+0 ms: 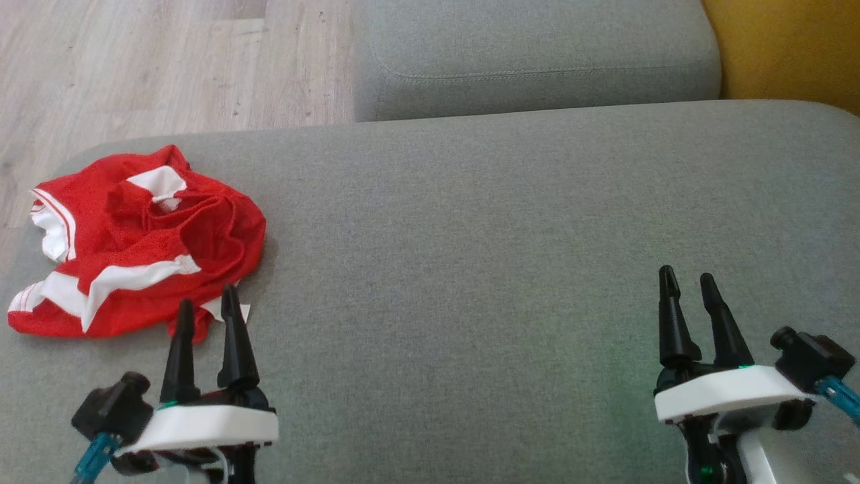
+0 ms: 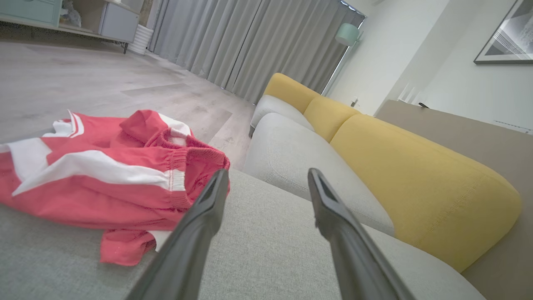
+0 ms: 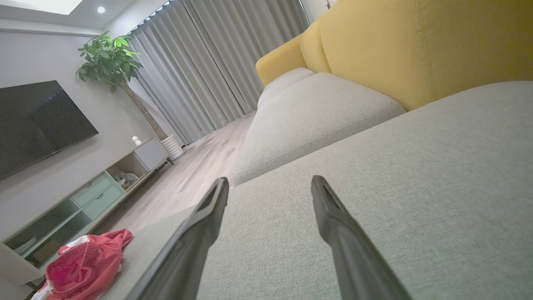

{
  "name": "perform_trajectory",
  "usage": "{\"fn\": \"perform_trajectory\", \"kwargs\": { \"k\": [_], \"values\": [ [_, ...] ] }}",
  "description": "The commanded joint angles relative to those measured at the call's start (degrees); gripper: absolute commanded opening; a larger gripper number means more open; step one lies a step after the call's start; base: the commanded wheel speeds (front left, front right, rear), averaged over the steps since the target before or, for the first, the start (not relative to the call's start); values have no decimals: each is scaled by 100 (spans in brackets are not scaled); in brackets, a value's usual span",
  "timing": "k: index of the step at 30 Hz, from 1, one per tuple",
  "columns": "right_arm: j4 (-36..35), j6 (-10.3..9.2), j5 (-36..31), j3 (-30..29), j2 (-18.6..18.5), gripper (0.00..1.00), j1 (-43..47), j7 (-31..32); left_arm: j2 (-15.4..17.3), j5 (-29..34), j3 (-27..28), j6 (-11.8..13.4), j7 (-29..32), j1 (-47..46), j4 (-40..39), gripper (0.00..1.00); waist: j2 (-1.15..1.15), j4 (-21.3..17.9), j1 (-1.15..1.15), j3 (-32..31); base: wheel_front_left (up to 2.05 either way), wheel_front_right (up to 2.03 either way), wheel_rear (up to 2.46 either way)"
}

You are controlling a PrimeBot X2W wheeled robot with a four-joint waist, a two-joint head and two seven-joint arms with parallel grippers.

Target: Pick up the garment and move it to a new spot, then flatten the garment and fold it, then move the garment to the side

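Observation:
A red garment (image 1: 138,242) with white stripes lies crumpled at the left end of the grey sofa seat (image 1: 470,235). My left gripper (image 1: 208,299) stands open just in front of its near edge, its fingertips at the hem, holding nothing. In the left wrist view the garment (image 2: 104,175) lies to the left of the open gripper (image 2: 268,175), beside the left finger. My right gripper (image 1: 686,275) hangs open over bare cushion at the lower right, far from the cloth. In the right wrist view, the garment (image 3: 85,266) shows small at the lower left of that gripper (image 3: 270,183).
A second grey cushion (image 1: 531,54) adjoins the seat at the back. The yellow backrest (image 1: 786,47) rises on the right. Wooden floor (image 1: 134,60) lies beyond the seat's left and far edges. A TV cabinet (image 3: 83,196) and plant (image 3: 110,58) stand across the room.

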Motion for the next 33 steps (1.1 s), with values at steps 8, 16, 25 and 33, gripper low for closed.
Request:
{"fn": "perform_trajectory", "kwargs": {
  "k": [8,16,25,33],
  "values": [
    [-206,57,-648,130,1,100,-295,-213,22,665,67,51,-195,-265,-287,100,0,-14,0,-51,0,0,0],
    [-109,63,-1180,84,7,100,-302,-335,20,1273,34,131,-319,-239,-294,100,0,-22,0,-81,0,0,0],
    [4,70,-1770,55,14,100,-367,-472,18,1962,32,231,-459,-269,-203,100,0,-22,0,-51,0,0,0],
    [90,76,-2299,56,20,100,-392,-594,16,2534,19,282,-584,-294,-157,100,0,1,0,-58,0,0,0]
  ]
}}
